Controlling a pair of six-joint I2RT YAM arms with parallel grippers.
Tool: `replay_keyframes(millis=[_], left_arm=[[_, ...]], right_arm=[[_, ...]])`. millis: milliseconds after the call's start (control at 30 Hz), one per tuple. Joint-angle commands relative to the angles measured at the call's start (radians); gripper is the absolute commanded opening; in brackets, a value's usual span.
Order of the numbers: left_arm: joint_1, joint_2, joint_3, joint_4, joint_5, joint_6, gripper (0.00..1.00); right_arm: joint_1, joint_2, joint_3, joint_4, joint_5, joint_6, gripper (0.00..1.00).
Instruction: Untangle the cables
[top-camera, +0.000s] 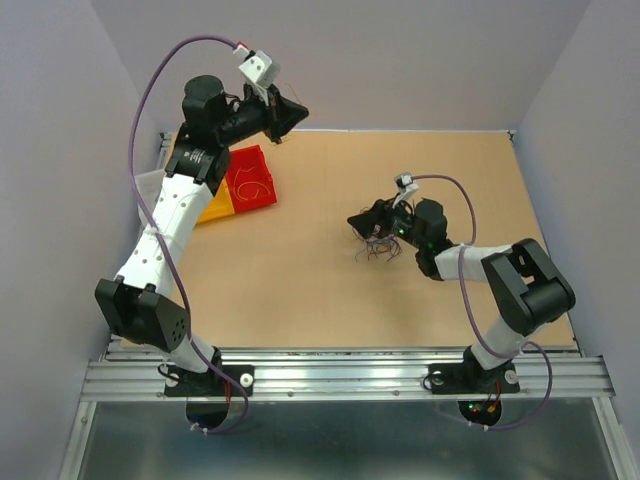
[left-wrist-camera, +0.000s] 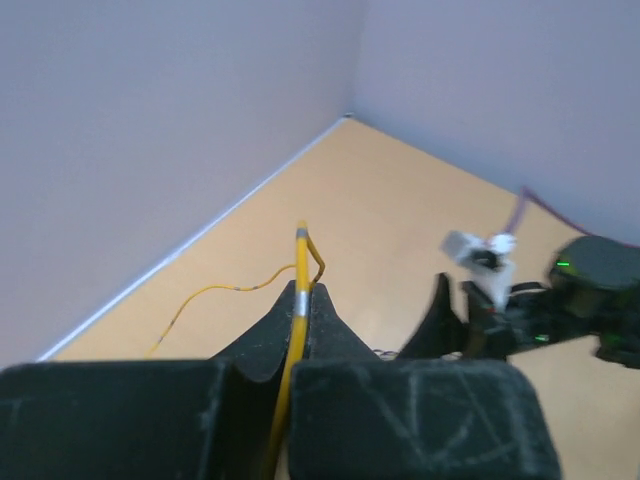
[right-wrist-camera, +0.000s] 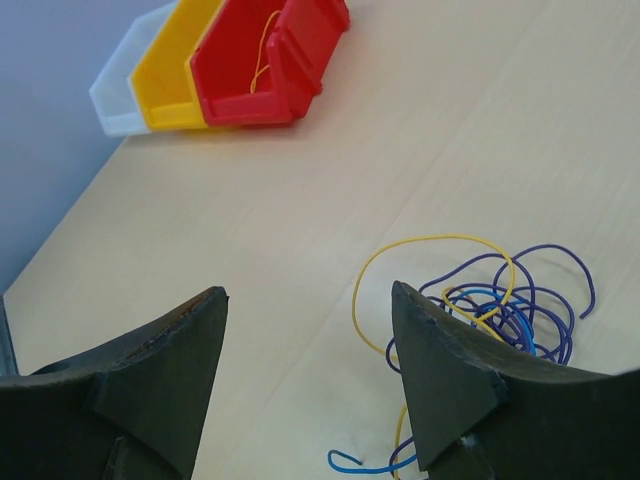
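In the upper left of the overhead view, the left gripper (top-camera: 285, 115) hangs raised close to the back wall (top-camera: 400, 60), over the far-left corner of the table (top-camera: 320, 300). Its wrist view shows the fingers (left-wrist-camera: 335, 325) pinched shut on a yellow wire (left-wrist-camera: 301, 262). The wire's straight end runs lengthwise between them and points up the frame toward the far-right corner, and a thin slack strand curves off to the lower left.

Below the gripper, along the table's left edge, sit a yellow bin (top-camera: 213, 208) and a red bin (top-camera: 250, 178). The right wrist view adds a white bin (right-wrist-camera: 120, 100) beyond them and a second yellow wire (right-wrist-camera: 265, 50) lying in the red one.

Open tabletop stretches from the bins toward the centre. Right of centre, the right gripper (top-camera: 362, 222) sits low with its fingers spread wide apart. The tangle of cables (top-camera: 378, 250) lies just beside it. In the right wrist view the tangle's blue, purple and yellow loops fill the lower right, partly behind the right-hand finger. The right wall stands well apart.
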Motion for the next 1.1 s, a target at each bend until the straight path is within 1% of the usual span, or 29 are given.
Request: replay_keyframes(millis=[0, 33, 100, 167, 200, 233, 367, 467, 633, 800, 867, 933, 1000, 1067], left_arm=[[0.094, 0.087, 0.008, 0.002, -0.173, 0.044, 0.00], [0.132, 0.106, 0.008, -0.019, -0.179, 0.041, 0.00], [0.162, 0.153, 0.009, -0.048, -0.198, 0.036, 0.00], [0.192, 0.183, 0.021, -0.083, -0.264, 0.045, 0.00], [0.196, 0.207, 0.021, -0.112, -0.326, 0.064, 0.00], [0.196, 0.215, 0.018, -0.122, -0.356, 0.070, 0.00], [0.199, 0.238, -0.066, -0.084, -0.463, 0.065, 0.00], [0.203, 0.294, -0.072, -0.053, -0.529, 0.039, 0.00], [0.232, 0.396, -0.017, -0.054, -0.494, -0.027, 0.00], [0.254, 0.482, 0.017, -0.031, -0.521, -0.118, 0.00], [0.266, 0.517, 0.050, -0.022, -0.490, -0.160, 0.00], [0.274, 0.540, 0.101, -0.046, -0.444, -0.183, 0.00], [0.274, 0.539, 0.142, -0.063, -0.439, -0.197, 0.00], [0.274, 0.519, 0.123, -0.053, -0.451, -0.215, 0.00]], right_arm=[[0.002, -0.088, -0.020, 0.036, 0.029, -0.027, 0.72], [0.002, -0.107, -0.025, 0.027, 0.038, -0.030, 0.72], [0.002, -0.121, -0.034, 0.018, 0.044, -0.035, 0.72], [0.002, -0.137, -0.039, 0.007, 0.052, -0.036, 0.72], [0.002, -0.142, -0.043, 0.006, 0.057, -0.036, 0.72], [0.002, -0.145, -0.045, 0.000, 0.061, -0.036, 0.72], [0.002, -0.159, -0.049, -0.007, 0.069, -0.033, 0.73], [0.002, -0.159, -0.051, -0.008, 0.069, -0.029, 0.73], [0.002, -0.156, -0.049, -0.010, 0.071, -0.025, 0.73], [0.002, -0.164, -0.051, -0.011, 0.072, -0.025, 0.73], [0.002, -0.165, -0.052, -0.013, 0.071, -0.029, 0.73], [0.002, -0.165, -0.051, -0.013, 0.071, -0.027, 0.73], [0.004, -0.159, -0.049, -0.014, 0.069, -0.025, 0.73], [0.002, -0.156, -0.046, -0.013, 0.069, -0.024, 0.73]])
